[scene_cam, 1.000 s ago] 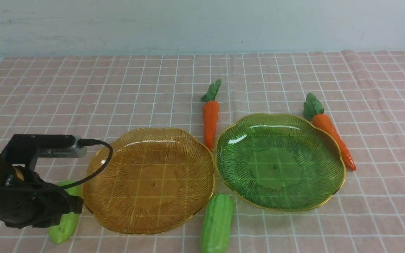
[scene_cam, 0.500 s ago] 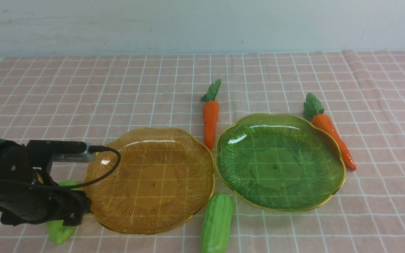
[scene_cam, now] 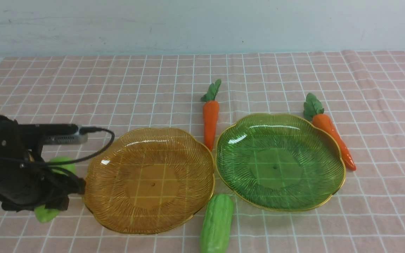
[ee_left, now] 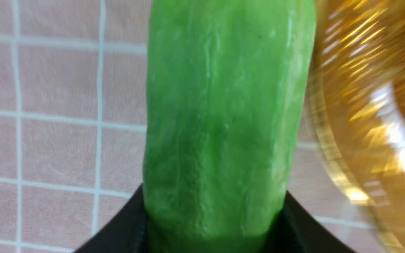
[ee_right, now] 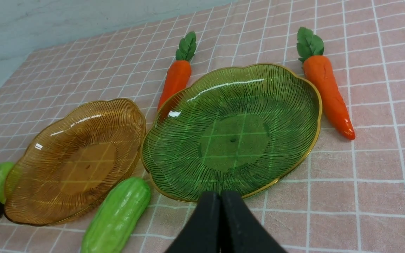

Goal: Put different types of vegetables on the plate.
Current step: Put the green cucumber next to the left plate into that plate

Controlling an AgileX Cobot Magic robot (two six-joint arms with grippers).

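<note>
Beside the amber plate (scene_cam: 101, 162), your left gripper (scene_cam: 53, 191) clamped and raised one green gourd (ee_left: 220, 123).
Your right gripper (ee_right: 220, 218) sat closed; no vegetable was plated yet.

Front view: taken from the robot's own side, raised, facing forward and down over the pink checked tablecloth (scene_cam: 294, 77), amber ribbed glass plate (scene_cam: 149, 181) at middle distance. Left wrist view: very near, aimed down at the light-green bumpy toy gourd (ee_left: 223, 123) just left of that plate's rim, partly blurred. Right wrist view: higher, farther off, slanting in from the plate's near right. Common to all three: plate and gourd.
</note>
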